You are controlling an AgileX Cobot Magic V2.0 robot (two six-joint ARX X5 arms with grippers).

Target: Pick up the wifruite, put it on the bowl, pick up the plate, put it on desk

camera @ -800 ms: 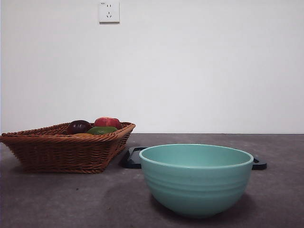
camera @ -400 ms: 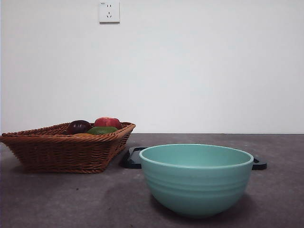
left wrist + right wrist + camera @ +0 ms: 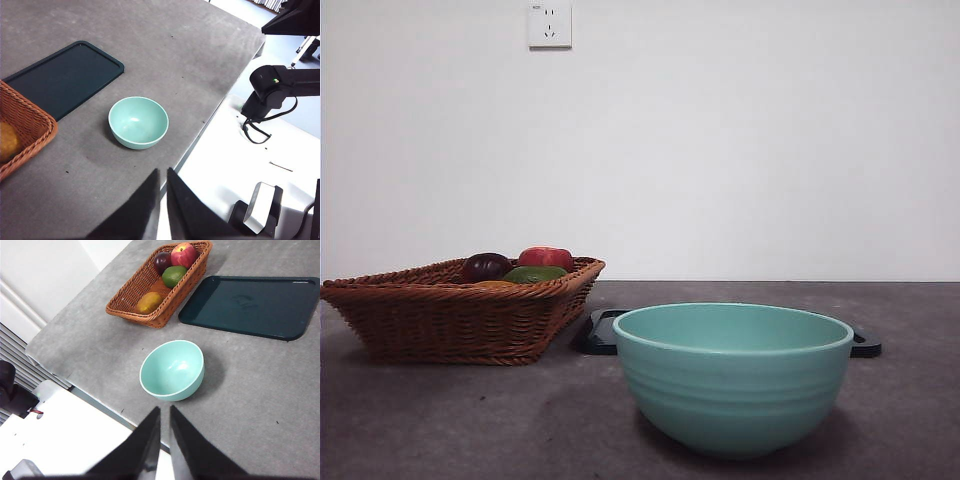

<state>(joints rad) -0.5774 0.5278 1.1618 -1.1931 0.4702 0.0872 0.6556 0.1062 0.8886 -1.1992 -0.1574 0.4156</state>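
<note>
The wifruite [image 3: 149, 302], yellow-orange, lies in the wicker basket [image 3: 141, 290]; the left wrist view shows part of it [image 3: 7, 141] and the front view only a sliver [image 3: 495, 285]. The mint-green bowl [image 3: 733, 385] [image 3: 138, 122] [image 3: 172, 370] stands empty on the desk [image 3: 440, 420]. Behind it lies the plate [image 3: 250, 305] [image 3: 65, 77] [image 3: 600, 335], a flat dark tray with nothing on it. My left gripper [image 3: 163, 200] and right gripper [image 3: 165, 440] hang high above the desk's front edge, both shut and holding nothing. Neither arm shows in the front view.
The basket [image 3: 450, 310] also holds a dark purple fruit [image 3: 162, 262], a red fruit [image 3: 183, 254] and a green fruit [image 3: 174, 276]. The desk's front edge [image 3: 100, 400] runs just below the bowl. An arm's black base [image 3: 272, 90] stands off the desk.
</note>
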